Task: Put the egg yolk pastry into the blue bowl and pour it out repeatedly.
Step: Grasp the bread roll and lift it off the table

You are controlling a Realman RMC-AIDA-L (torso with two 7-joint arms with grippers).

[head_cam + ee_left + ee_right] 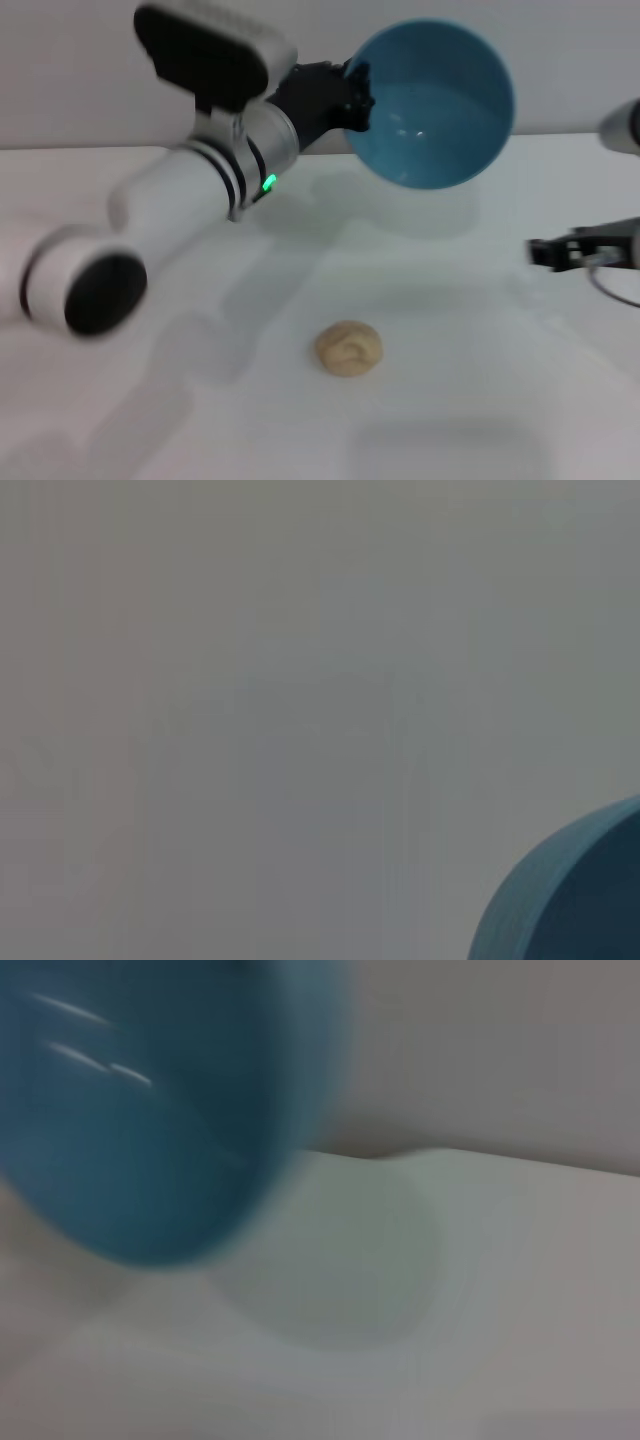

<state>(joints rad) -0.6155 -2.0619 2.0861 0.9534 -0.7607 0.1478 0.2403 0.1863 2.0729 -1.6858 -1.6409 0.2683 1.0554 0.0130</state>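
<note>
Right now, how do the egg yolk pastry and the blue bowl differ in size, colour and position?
The egg yolk pastry is small, matte and tan; the blue bowl is far wider, glossy and blue. The pastry lies on the white table; the bowl is held up, tipped on its side, by the left tool. Both are rounded.

Looks like a bare robot test setup or lab rather than a home: plain white desk, blank pale grey wall right behind it, no furnishings or kitchenware around beyond a single bowl and pastry.
</note>
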